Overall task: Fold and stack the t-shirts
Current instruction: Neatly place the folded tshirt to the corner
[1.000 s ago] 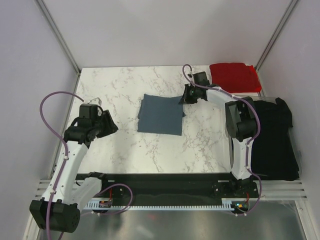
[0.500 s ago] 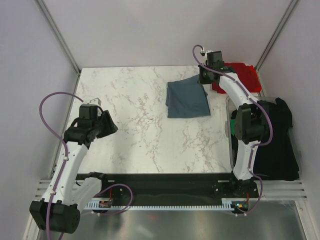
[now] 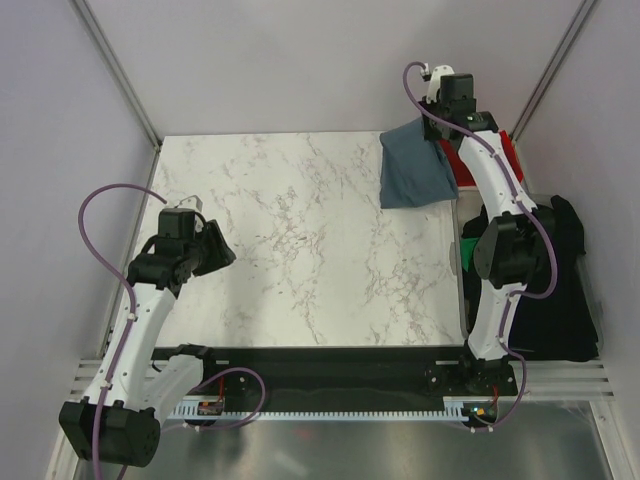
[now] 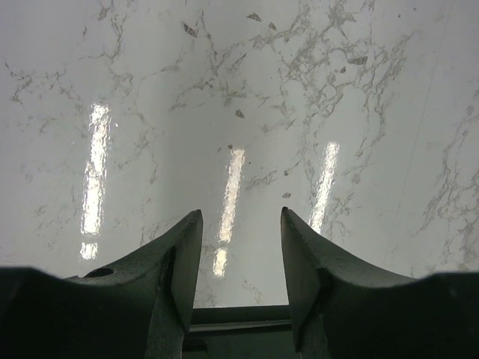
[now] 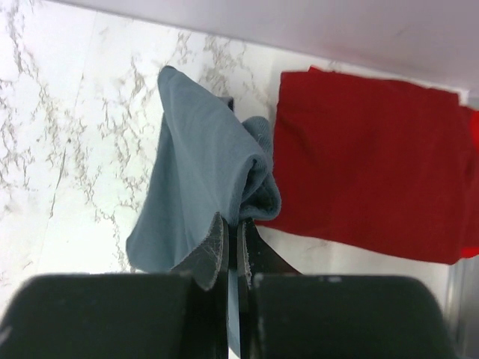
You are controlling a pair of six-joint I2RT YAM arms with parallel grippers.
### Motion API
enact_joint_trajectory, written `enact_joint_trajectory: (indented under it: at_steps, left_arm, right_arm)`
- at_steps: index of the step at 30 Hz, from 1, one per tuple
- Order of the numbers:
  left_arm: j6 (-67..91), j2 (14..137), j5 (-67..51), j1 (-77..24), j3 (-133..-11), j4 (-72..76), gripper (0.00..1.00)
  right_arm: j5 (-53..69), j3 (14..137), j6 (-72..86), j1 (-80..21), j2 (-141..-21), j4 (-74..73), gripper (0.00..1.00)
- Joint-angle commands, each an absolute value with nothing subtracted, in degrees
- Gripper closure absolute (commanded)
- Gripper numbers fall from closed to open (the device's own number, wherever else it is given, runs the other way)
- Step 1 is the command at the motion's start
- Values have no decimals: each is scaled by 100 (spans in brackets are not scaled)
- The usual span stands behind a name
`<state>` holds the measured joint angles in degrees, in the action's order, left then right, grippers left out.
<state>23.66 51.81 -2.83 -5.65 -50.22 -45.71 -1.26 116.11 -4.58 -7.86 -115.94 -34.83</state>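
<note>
**Right wrist view: blue-grey shirt pinched and hanging beside the red one**

Right wrist camera first. The right gripper (image 5: 233, 224) has its fingers pressed together on a bunched fold of the slate blue-grey cotton t-shirt (image 5: 198, 172). The cloth hangs from that pinch in a loose, curled drape at the far right of the white marble-patterned table (image 3: 300, 230). Just beside it, towards the right wall, the bright red cotton t-shirt (image 5: 367, 164) lies flat and folded. I cannot tell whether the blue-grey shirt's lower edge brushes the marble.

From the top camera, the black t-shirts (image 3: 570, 270) sit heaped off the table's right edge, well apart from the action. The left gripper (image 4: 239, 217) is over at the left side, fingers spread with nothing between them, only bare marble below.

Now the handling. This looks like a light, limp fabric with no stiffness at all. Held at a single point, the folded layers sag and curl inward, and the neat square could slump open on landing. It should not slip easily, since cotton grips the pads well, and nothing here is fragile. The best hold, I judge, is on a folded edge, biting through every layer at once. Lowering the free end first would likely let it settle flat on the red shirt.
</note>
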Motion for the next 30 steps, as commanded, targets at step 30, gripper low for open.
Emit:
enact_joint_trajectory:
  at_steps: [30]
  left_arm:
    - [2505, 5177, -132, -562, -4948, -4351, 48]
  right_arm:
    - [501, 13096, -597, -88, -11109, -3463, 100]
